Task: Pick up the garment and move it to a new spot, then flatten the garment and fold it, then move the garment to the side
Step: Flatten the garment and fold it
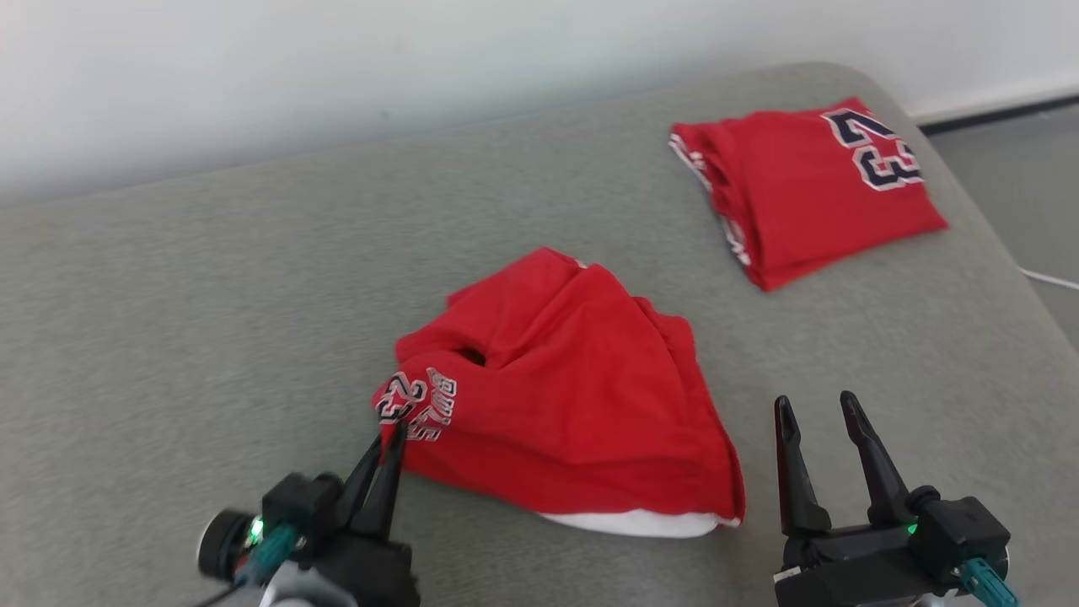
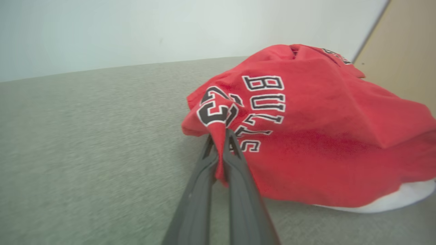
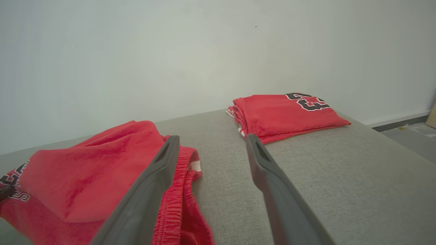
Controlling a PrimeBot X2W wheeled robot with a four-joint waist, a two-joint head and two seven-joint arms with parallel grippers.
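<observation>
A crumpled red garment (image 1: 573, 396) with black-and-white "23" and "BULLS" lettering lies heaped in the middle of the grey padded surface (image 1: 211, 320). My left gripper (image 1: 389, 432) is shut on the garment's near-left corner, by the "23" print; in the left wrist view the red cloth (image 2: 306, 136) is pinched between the two dark fingers (image 2: 238, 177). My right gripper (image 1: 816, 409) stands open to the right of the heap, apart from it, with nothing between its fingers. In the right wrist view the garment (image 3: 95, 177) lies to the left of the spread fingers (image 3: 160, 170).
A second red garment (image 1: 809, 185), folded flat with a "23" on top, lies at the far right of the surface; it is also in the right wrist view (image 3: 289, 114). A pale wall runs behind. The surface's right edge drops to a grey floor (image 1: 1020, 177).
</observation>
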